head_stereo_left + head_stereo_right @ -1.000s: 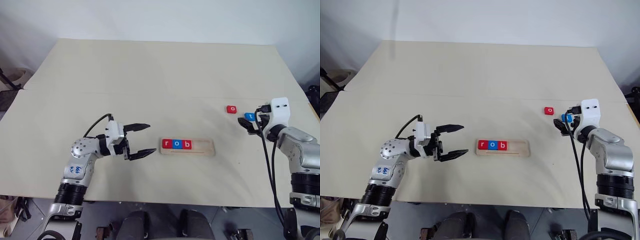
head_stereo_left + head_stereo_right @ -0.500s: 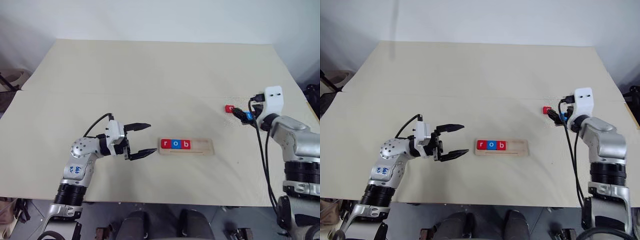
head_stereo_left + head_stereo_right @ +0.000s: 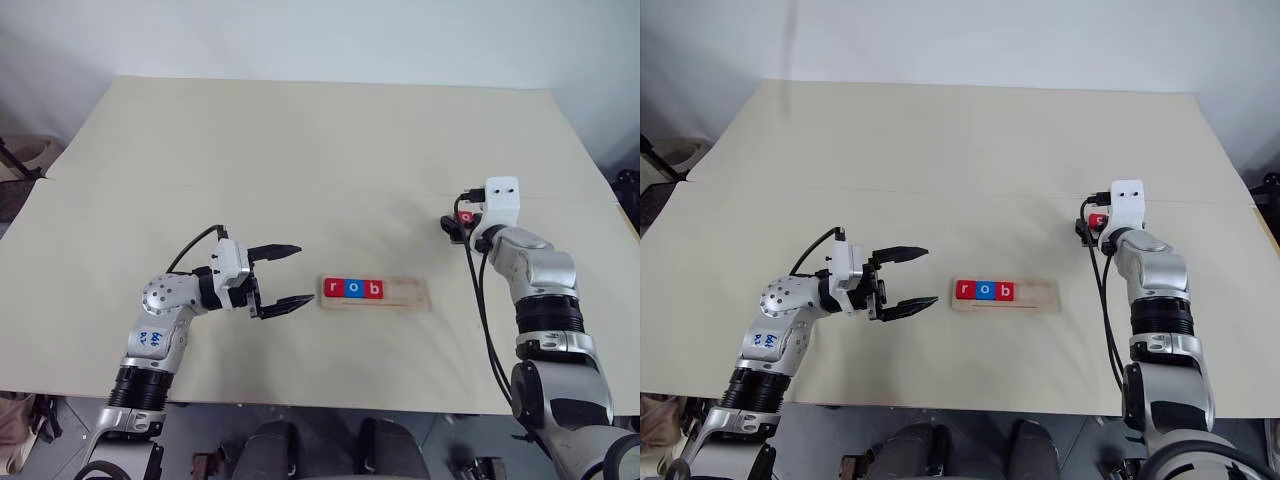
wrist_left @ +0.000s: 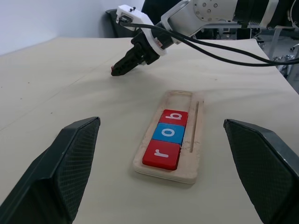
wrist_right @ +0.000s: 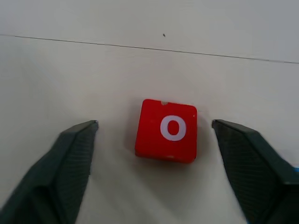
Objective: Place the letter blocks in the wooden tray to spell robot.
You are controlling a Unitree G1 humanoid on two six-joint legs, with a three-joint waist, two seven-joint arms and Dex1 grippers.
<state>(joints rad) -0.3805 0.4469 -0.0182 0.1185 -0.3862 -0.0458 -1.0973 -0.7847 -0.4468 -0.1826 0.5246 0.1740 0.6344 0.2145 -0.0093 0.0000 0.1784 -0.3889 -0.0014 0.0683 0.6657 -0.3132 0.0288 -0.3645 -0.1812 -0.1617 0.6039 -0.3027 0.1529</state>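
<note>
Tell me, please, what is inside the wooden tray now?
Inside the wooden tray three letter blocks lie side by side: red r, blue o, red b. The rest of the slot is bare wood. The tray floor under the blocks is covered.

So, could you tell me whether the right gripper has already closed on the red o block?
No, the red o block lies flat on the table with the right gripper open, its fingers clear on either side.

Desk (image 3: pixel 300 160): pale beige top with a seam across it. Lying on it: wooden tray (image 3: pixel 375 293) near the front edge; red "o" block (image 5: pixel 167 129) toward the right.
</note>
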